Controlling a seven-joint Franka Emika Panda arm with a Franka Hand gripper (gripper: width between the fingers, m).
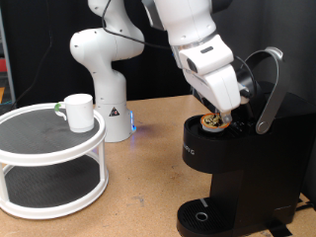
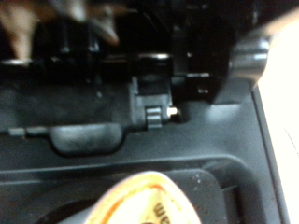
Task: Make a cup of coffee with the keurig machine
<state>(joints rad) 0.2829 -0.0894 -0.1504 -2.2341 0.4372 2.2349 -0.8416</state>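
The black keurig machine [image 1: 242, 168] stands at the exterior view's right with its silver-grey lid handle [image 1: 270, 89] raised and the pod chamber open. A small pod with a tan top [image 1: 211, 122] sits in the chamber; in the blurred wrist view it shows close up [image 2: 140, 201], below the machine's dark inner parts [image 2: 140, 103]. My gripper [image 1: 223, 116] hangs right over the open chamber, just above the pod. The white cup [image 1: 78, 112], green on its handle, stands upright on a round stand at the exterior view's left, far from the gripper. The round drip tray [image 1: 202, 215] holds nothing.
The white two-tier round stand [image 1: 49, 153] with dark mesh shelves fills the exterior view's lower left. My arm's white base [image 1: 104, 84] stands behind it on the wooden table [image 1: 148, 183], with a small blue light [image 1: 133, 126] at its foot.
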